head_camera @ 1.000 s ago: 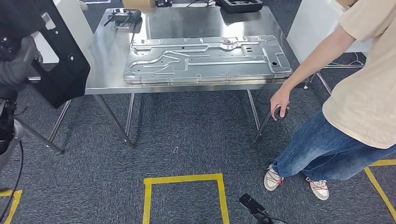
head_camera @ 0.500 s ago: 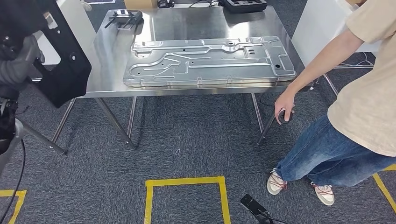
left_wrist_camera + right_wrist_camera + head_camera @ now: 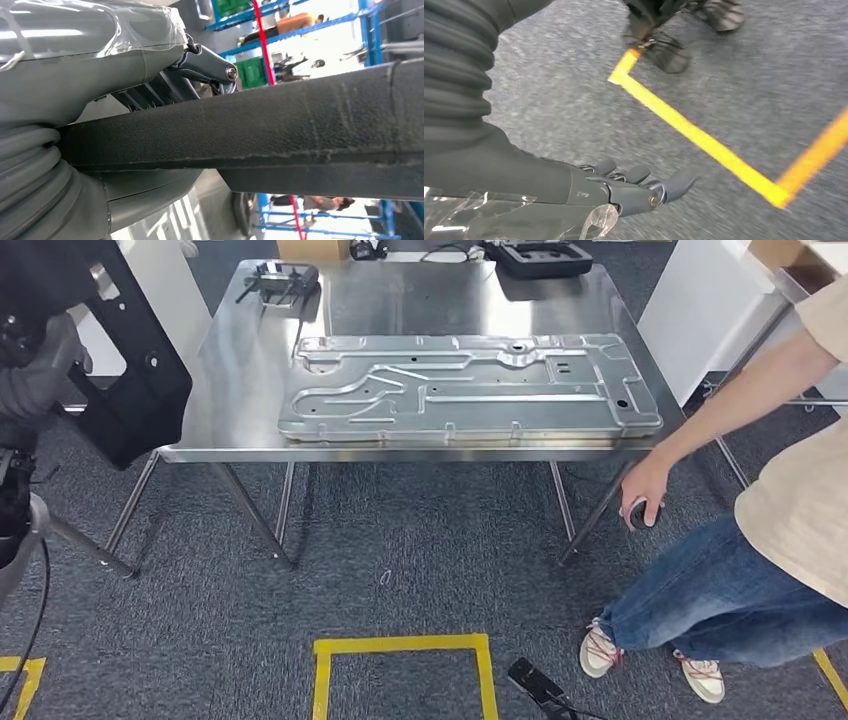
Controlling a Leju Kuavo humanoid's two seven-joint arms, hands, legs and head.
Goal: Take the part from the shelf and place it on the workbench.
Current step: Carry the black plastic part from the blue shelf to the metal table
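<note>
A flat black part (image 3: pixel 135 370) with holes hangs at the far left of the head view, left of the workbench. My left hand (image 3: pixel 35 375) grips its edge; up close the black part (image 3: pixel 280 135) crosses the left wrist view, clamped in my left hand (image 3: pixel 125 75). The steel workbench (image 3: pixel 245 390) stands ahead with a large stamped metal panel (image 3: pixel 470 385) lying on it. My right hand (image 3: pixel 624 187) hangs over the carpet with its fingers apart and nothing in them.
A person in a beige shirt and jeans (image 3: pixel 760 530) stands at the right, one hand (image 3: pixel 645 495) low beside the table leg holding a small dark object. Small dark items (image 3: pixel 280 280) and a black case (image 3: pixel 545 255) sit at the bench's far edge. Yellow floor tape (image 3: pixel 400 650).
The whole view has shifted: the workbench now sits lower and further right in the picture and looks nearer. The person has shifted toward the right edge. My left hand still holds the black part.
</note>
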